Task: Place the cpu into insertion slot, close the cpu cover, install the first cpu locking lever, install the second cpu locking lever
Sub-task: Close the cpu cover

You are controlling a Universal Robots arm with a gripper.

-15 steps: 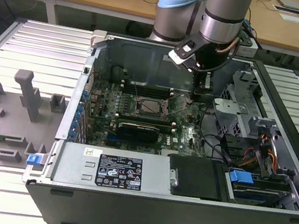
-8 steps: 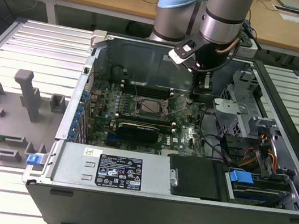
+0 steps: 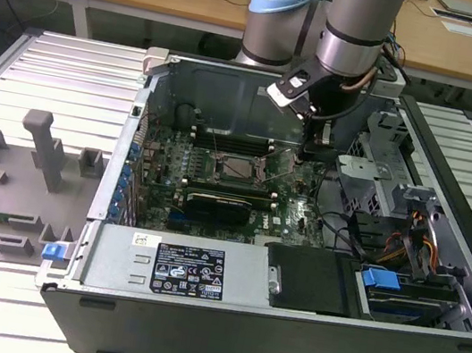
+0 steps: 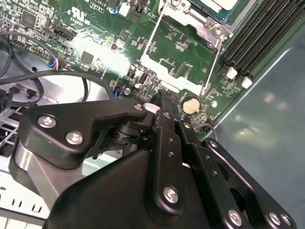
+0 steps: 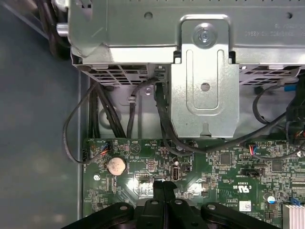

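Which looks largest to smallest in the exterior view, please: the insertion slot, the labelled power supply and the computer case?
1. computer case
2. labelled power supply
3. insertion slot
The slot sits farther back, but the gaps are plain.

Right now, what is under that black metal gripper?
The green circuit board lies below the black gripper, a round silver coin battery nearby. The spot beneath its shut fingertips is covered.

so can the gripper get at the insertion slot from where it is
Probably yes: the gripper hangs low over the board, just to the exterior view's right of the insertion slot; only thin wire levers lie between.
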